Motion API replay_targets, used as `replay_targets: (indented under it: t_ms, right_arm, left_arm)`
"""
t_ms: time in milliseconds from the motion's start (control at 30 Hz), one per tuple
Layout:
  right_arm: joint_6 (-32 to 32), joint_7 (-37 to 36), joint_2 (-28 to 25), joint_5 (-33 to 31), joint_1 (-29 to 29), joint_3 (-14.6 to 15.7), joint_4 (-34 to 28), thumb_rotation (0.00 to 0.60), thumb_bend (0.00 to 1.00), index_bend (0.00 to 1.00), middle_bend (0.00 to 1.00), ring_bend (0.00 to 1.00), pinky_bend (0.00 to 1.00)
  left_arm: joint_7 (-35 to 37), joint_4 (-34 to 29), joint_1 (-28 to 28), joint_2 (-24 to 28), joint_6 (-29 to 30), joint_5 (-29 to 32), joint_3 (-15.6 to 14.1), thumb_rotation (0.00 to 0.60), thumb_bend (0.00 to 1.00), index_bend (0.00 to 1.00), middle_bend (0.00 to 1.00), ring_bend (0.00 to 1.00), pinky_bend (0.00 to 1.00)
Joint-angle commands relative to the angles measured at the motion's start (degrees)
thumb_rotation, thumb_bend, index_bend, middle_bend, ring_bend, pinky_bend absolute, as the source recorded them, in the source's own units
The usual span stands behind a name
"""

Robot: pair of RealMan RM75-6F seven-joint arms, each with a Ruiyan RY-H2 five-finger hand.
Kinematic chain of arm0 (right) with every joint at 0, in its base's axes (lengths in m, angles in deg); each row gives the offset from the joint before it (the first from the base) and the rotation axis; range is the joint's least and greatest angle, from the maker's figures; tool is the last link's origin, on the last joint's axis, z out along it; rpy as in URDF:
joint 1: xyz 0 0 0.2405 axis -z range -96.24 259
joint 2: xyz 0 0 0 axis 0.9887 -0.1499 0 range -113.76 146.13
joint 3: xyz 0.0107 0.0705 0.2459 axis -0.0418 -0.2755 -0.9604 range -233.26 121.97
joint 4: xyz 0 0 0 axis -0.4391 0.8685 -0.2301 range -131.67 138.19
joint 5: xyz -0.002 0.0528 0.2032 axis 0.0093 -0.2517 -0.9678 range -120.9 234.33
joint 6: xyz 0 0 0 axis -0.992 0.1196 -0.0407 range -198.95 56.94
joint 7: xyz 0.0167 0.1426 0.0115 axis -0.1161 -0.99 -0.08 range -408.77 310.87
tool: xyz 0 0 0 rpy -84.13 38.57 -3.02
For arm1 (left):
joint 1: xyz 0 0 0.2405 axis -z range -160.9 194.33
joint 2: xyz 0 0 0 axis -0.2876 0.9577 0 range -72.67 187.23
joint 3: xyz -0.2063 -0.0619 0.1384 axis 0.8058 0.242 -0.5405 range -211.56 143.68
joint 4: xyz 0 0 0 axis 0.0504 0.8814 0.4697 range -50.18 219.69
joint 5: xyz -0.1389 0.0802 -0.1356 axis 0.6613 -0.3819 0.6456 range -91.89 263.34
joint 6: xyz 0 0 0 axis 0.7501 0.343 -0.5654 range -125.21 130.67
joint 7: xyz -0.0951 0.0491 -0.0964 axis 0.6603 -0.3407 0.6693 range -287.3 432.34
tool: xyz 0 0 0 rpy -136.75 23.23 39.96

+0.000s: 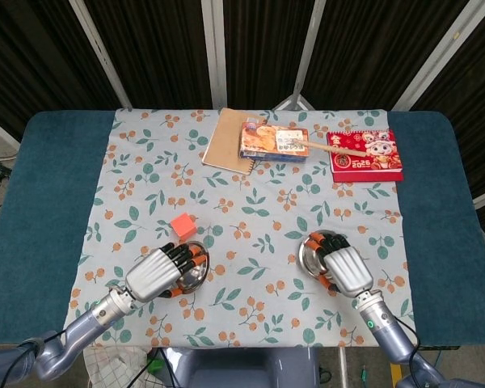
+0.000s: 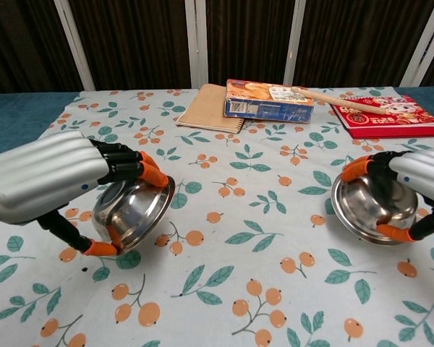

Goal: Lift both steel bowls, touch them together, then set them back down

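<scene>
My left hand (image 2: 54, 177) grips the left bowl (image 2: 134, 213), tilted, low over the cloth. My right hand (image 2: 412, 184) clasps the right bowl (image 2: 362, 206), just above the cloth. Only lowering them flat and releasing are left, I judge.

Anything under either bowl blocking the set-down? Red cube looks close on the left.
Nothing visible does. The left bowl is tilted in the left hand, over bare cloth; the red cube sits beyond it, apart. The right bowl, in the right hand, is low over bare cloth too.

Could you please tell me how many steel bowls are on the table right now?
2. One steel bowl is held tilted by the left hand; the other bowl is in the right hand.
</scene>
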State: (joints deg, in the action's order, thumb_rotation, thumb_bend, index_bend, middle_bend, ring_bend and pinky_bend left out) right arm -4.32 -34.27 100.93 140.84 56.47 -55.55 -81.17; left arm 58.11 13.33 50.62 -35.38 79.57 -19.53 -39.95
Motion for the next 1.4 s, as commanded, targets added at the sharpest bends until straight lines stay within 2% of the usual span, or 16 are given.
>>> replay_targets:
  t_ms: [33, 133, 267, 433, 500, 600, 667, 733, 900, 1000, 1100, 1167, 1267, 1400]
  right_arm:
    - [-0.96, -0.07, -0.24, -0.53, -0.08, 0.16, -0.54, 0.600, 0.52, 0.30, 0.46, 0.50, 0.76]
    - [-2.12, -0.78, -0.47, -1.55, -0.15, -0.02, -1.16, 0.600, 0.52, 0.13, 0.36, 0.41, 0.68]
    - [-3.23, -3.10, -0.63, -2.22, -0.24, -0.28, -1.46, 0.600, 0.52, 0.01, 0.26, 0.32, 0.59]
    - [-4.05, -5.52, -0.86, -2.68, -0.15, -0.39, -1.92, 0.600, 0.52, 0.00, 0.19, 0.27, 0.54]
    - [-4.56, -5.96, -1.12, -2.88, -0.19, -0.32, -2.24, 0.600, 0.52, 0.00, 0.13, 0.21, 0.49]
    - [-5.98, -6.26, -1.72, -3.50, -0.40, -0.04, -2.61, 0.600, 0.52, 0.00, 0.01, 0.07, 0.40]
    - [-6.47, -6.46, -2.19, -3.96, -0.45, -0.11, -3.28, 0.599, 0.50, 0.00, 0.00, 0.01, 0.35]
    - [-5.89, -6.87, -3.13, -3.44, -0.27, -0.13, -4.81, 0.572, 0.47, 0.00, 0.00, 0.00, 0.32]
    - [-4.32, -6.66, -5.08, -2.10, 0.25, 0.03, -8.33, 0.463, 0.42, 0.00, 0.00, 0.00, 0.29]
    - [-4.41, -6.91, -6.82, -1.71, 0.45, 0.51, -11.61, 0.372, 0.41, 0.00, 0.00, 0.00, 0.27]
    - [-5.00, -7.06, -8.93, -0.66, 0.47, 1.59, -14.93, 0.282, 0.41, 0.00, 0.00, 0.00, 0.24]
    - [-5.19, -7.46, -9.79, -0.23, 0.63, 2.16, -16.74, 0.252, 0.40, 0.00, 0.00, 0.00, 0.23]
    - [-3.71, -8.94, -10.58, 0.37, 1.48, 2.25, -19.26, 0.246, 0.39, 0.00, 0.00, 0.00, 0.22]
    - [4.63, -7.49, -12.83, 5.76, 5.30, 3.50, -21.05, 0.336, 0.39, 0.00, 0.00, 0.00, 0.19]
  left_arm:
    - [0.09, 0.43, -0.29, -0.34, -0.11, 0.23, 0.05, 0.600, 0.25, 0.44, 0.52, 0.44, 0.66]
    - [0.14, 0.60, -0.54, -0.48, -1.10, 1.09, 0.14, 0.600, 0.21, 0.40, 0.48, 0.41, 0.62]
    - [-1.03, -0.29, -0.78, -0.11, -4.07, 3.39, 0.44, 0.600, 0.17, 0.36, 0.43, 0.38, 0.52]
    - [-2.69, -1.40, -0.96, -0.17, -7.68, 6.42, 1.00, 0.600, 0.16, 0.31, 0.38, 0.36, 0.46]
    - [-3.95, -1.90, -0.86, -0.04, -9.35, 7.43, 1.09, 0.600, 0.14, 0.26, 0.34, 0.33, 0.43]
    - [-7.44, -4.21, -0.87, 0.56, -12.41, 10.28, 1.81, 0.600, 0.10, 0.12, 0.20, 0.20, 0.32]
    - [-8.25, -6.79, -0.81, 1.29, -13.96, 12.03, 2.30, 0.600, 0.08, 0.02, 0.08, 0.08, 0.21]
    - [-9.05, -9.51, -0.75, 2.48, -14.38, 12.76, 2.69, 0.600, 0.07, 0.00, 0.02, 0.02, 0.16]
    - [-11.08, -11.49, -1.72, 2.94, -10.81, 11.05, 3.11, 0.577, 0.07, 0.00, 0.00, 0.00, 0.10]
    - [-10.62, -12.89, -2.31, 3.55, -9.14, 9.98, 2.88, 0.535, 0.07, 0.00, 0.00, 0.00, 0.10]
    - [-10.34, -14.73, -3.05, 4.56, -7.65, 9.12, 2.47, 0.521, 0.07, 0.00, 0.00, 0.00, 0.10]
    - [-10.87, -15.91, -3.71, 5.35, -6.93, 8.73, 1.99, 0.520, 0.07, 0.00, 0.00, 0.00, 0.10]
    - [-11.13, -18.10, -5.11, 7.18, -4.70, 7.50, 1.01, 0.518, 0.07, 0.00, 0.00, 0.00, 0.10]
    - [-10.32, -20.85, -9.32, 11.39, 2.20, 4.91, -1.31, 0.524, 0.07, 0.00, 0.00, 0.00, 0.10]
